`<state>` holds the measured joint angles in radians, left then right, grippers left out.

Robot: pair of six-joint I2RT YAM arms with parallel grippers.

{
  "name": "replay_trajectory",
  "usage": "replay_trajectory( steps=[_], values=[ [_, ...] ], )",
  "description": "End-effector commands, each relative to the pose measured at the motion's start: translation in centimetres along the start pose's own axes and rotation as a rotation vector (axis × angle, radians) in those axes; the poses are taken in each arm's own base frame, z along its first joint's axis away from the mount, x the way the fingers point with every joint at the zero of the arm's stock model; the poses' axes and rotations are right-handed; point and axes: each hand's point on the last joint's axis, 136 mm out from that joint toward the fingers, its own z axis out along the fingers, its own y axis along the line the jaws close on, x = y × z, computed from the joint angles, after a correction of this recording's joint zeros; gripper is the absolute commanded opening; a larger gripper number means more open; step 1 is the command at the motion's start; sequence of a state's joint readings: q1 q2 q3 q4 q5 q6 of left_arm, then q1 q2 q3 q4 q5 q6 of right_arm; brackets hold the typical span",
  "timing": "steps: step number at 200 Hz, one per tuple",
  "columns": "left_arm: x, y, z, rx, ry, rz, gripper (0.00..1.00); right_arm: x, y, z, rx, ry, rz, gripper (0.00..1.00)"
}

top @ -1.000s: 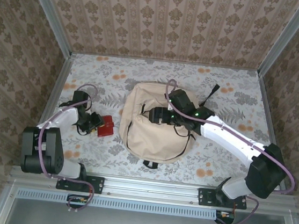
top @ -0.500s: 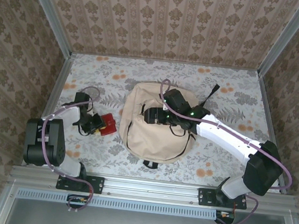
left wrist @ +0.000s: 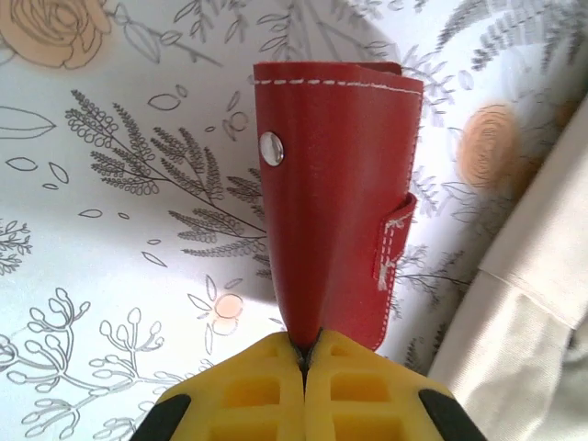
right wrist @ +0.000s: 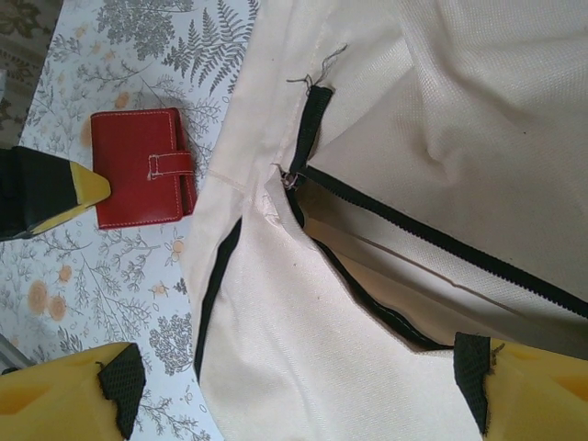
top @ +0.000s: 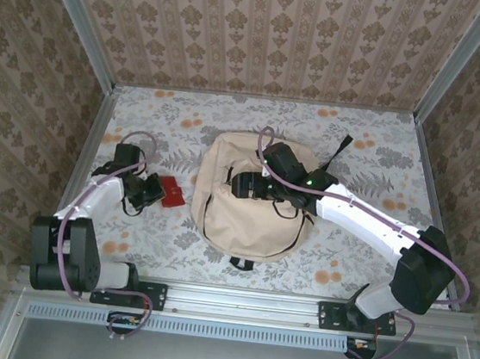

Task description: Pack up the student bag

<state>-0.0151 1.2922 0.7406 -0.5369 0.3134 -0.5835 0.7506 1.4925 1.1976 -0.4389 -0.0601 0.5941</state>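
Note:
The student bag (top: pixel 248 224), a large cream backpack, lies flat in the middle of the table. Its black zip (right wrist: pixel 386 276) gapes open in the right wrist view, over the bag's fabric (right wrist: pixel 303 358). My right gripper (top: pixel 239 184) hovers over the bag's upper left part, and in its own view the right gripper (right wrist: pixel 296 381) is open with bag fabric beneath it. A red wallet (top: pixel 172 192) sits just left of the bag. My left gripper (top: pixel 150 192) is shut on its near edge; in the left wrist view the wallet (left wrist: pixel 335 184) rises from the left gripper (left wrist: pixel 306 354). The wallet (right wrist: pixel 138 165) also shows in the right wrist view.
A black strap (top: pixel 341 148) trails from the bag's far right corner and a carry loop (top: pixel 242 264) pokes out at its near edge. Patterned walls close in the table (top: pixel 381 161) on three sides. Bare floral tabletop lies right of the bag.
My left gripper has closed on the red wallet, which has tipped up and shifted slightly away. The right gripper has slid a little left over the bag.

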Motion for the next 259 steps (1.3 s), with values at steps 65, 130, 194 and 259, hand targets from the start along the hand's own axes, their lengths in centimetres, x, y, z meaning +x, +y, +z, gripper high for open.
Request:
replay_trajectory(
  steps=[65,130,194,259],
  values=[
    [-2.3,-14.8,-9.5,0.476,-0.190,0.159,0.00,-2.0,2.9,-2.4,-0.290,-0.032,0.141,0.93],
    [3.2,-24.1,-9.3,0.666,0.037,0.302,0.00,-4.2,3.5,-2.2,-0.452,-0.048,0.238,0.92],
    [4.4,-26.5,-9.1,0.729,0.114,0.308,0.00,-4.5,0.4,-1.0,-0.401,-0.086,0.345,0.87],
    [4.6,-26.9,-9.4,0.760,0.136,0.293,0.00,-6.4,0.9,-1.4,-0.486,-0.165,0.374,0.72]
  ],
)
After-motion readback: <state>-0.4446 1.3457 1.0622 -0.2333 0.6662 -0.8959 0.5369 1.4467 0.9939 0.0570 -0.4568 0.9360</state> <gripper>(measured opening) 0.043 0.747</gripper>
